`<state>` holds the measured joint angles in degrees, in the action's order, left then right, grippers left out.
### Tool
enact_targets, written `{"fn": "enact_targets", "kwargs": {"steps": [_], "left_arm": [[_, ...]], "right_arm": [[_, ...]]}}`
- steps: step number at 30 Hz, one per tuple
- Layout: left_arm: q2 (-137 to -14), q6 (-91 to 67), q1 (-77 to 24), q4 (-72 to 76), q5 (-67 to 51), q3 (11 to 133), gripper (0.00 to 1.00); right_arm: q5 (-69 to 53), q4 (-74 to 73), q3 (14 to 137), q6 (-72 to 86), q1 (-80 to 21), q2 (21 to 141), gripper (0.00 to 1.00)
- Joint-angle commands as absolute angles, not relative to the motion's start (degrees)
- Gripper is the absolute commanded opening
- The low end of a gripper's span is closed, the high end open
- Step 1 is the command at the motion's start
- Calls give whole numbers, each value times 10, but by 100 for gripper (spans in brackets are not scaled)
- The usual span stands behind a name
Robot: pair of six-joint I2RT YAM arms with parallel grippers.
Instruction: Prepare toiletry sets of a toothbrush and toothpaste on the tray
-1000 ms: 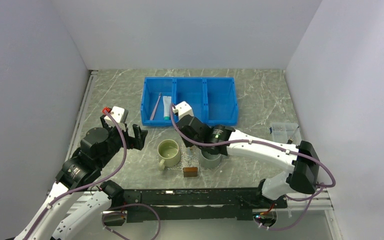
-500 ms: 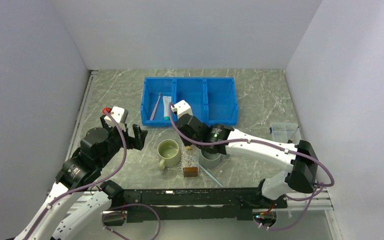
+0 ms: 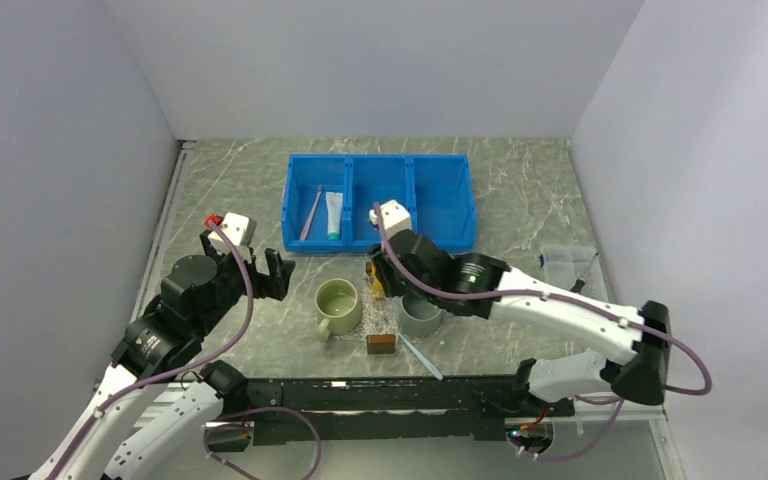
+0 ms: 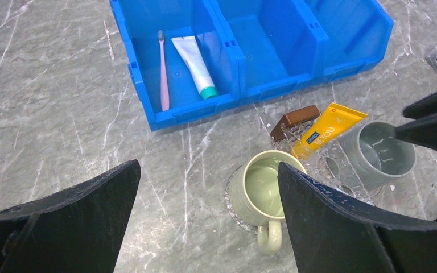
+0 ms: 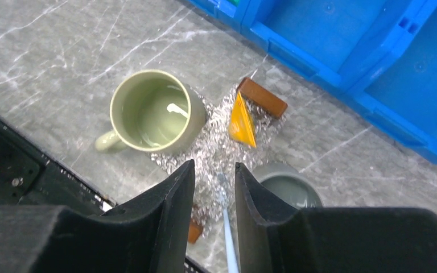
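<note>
Tray (image 5: 213,154) rim hides beneath mugs (image 5: 151,111); empty left tool (image 4: 206,170) gapes, empty right tool (image 5: 214,168) barely.

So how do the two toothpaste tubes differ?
The yellow tube is mostly yellow-orange; the white tube has a teal cap. The yellow tube stands on the tray between the green mug and grey mug; the white tube lies in the bin beside a pink toothbrush. Both are small squeeze tubes.

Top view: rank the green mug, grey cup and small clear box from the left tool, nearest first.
1. Green mug, just right of the left tool.
2. Grey cup, farther right, past the mug.
3. Small clear box, far right.
</note>
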<state>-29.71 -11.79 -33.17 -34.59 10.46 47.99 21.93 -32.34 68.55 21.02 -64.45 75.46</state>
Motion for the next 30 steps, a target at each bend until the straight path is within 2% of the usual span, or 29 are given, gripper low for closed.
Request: {"fn": "enact_targets", "kwargs": {"steps": [1, 15, 30], "left_arm": [[-293, -123, -328, -333, 116, 479, 97], [-293, -122, -329, -333, 118, 479, 97], [-289, -121, -329, -336, 121, 478, 97]], "right_arm": [[194, -362, 648, 238, -646, 688, 36], [116, -435, 493, 342, -649, 566, 46], [138, -332, 375, 422, -679, 626, 49]]}}
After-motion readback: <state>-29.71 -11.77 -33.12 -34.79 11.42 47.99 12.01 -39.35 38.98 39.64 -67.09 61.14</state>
